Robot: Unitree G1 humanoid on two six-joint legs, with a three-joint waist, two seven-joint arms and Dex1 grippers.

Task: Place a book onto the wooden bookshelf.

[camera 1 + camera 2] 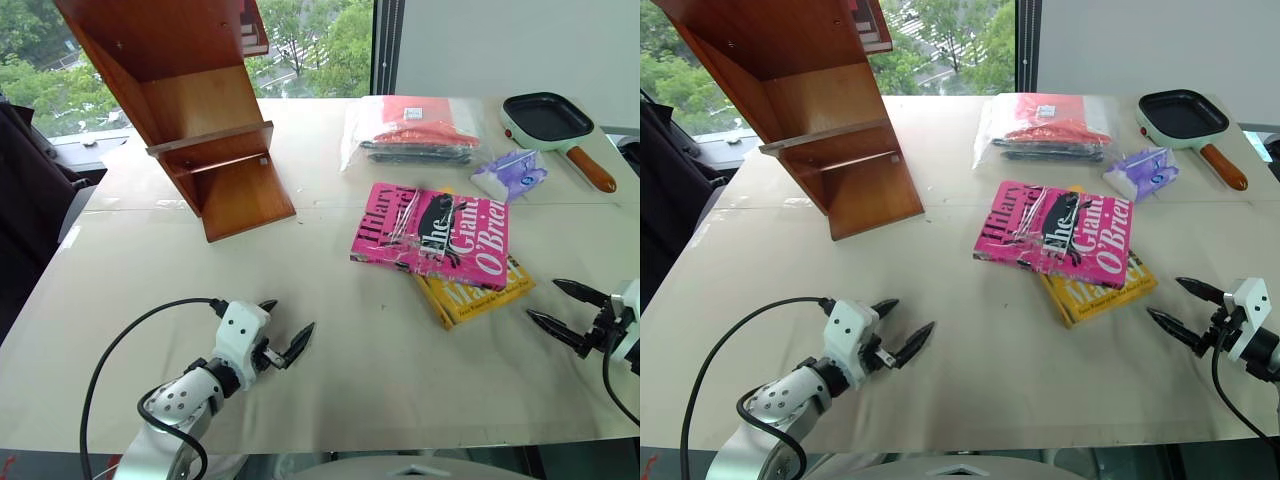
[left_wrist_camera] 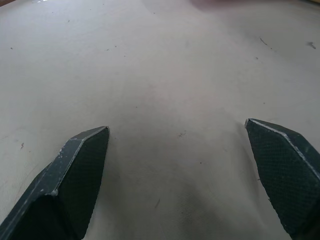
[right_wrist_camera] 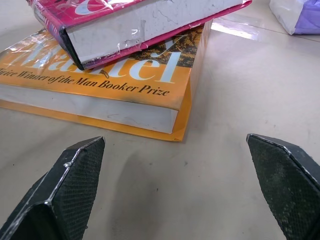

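The pink book [image 1: 430,236] lies atop a yellow book [image 1: 476,290] at three o'clock on the counter [image 1: 330,330]; the wooden bookshelf [image 1: 200,110] stands at eleven. Left claw [image 1: 285,335] and right claw [image 1: 562,307] hover spread, empty.

pink book [image 1: 431,236] cover reads "Hilary Mantel, The Giant, O'Brien"; yellow book [image 3: 107,85] under it says "Winner of the Man Booker Prize"
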